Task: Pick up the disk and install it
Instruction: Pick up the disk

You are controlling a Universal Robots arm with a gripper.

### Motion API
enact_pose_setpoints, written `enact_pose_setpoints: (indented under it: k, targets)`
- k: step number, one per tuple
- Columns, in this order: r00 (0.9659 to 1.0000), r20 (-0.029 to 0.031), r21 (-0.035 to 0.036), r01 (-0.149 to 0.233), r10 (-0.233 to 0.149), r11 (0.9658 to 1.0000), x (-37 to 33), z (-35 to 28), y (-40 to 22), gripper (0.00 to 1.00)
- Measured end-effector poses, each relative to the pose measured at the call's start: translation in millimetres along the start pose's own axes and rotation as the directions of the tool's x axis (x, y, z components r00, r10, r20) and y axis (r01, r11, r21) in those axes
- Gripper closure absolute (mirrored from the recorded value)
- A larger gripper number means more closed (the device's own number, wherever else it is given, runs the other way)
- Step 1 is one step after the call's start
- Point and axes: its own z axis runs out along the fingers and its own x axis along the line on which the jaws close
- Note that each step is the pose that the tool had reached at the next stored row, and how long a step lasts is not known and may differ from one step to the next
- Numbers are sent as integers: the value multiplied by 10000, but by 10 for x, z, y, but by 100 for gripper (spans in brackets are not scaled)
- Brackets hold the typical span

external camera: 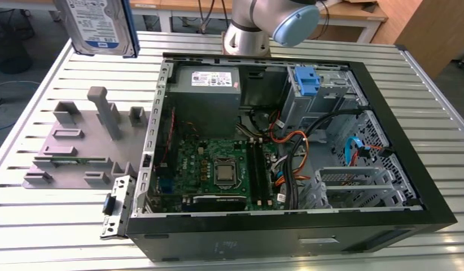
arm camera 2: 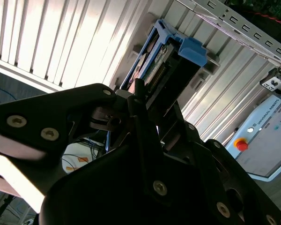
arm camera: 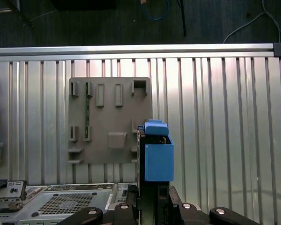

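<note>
The disk point(external camera: 100, 25) is being clamped in the pincer point(arm camera: 153, 192) and held up clear of the slatted worktop point(arm camera: 225, 117), its blue carrier frame point(arm camera: 158, 161) being seen over the grey holder plate's point(arm camera: 110, 122) edge, with the open computer case point(external camera: 292, 226) alongside

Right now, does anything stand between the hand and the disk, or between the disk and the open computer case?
No. The hand grips the disk, held high over the table near the grey fixture plate. The computer case lies with its side open, and nothing visible blocks the way to it.
</note>
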Motion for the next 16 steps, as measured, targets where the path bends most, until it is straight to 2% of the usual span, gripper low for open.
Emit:
enact_pose_setpoints:
  k: [11, 16]
  targets:
    - [10000, 0, 0, 0, 0, 10000, -3, -2, -69, 65]
    - [10000, 0, 0, 0, 0, 10000, -5, -4, -121, 65]
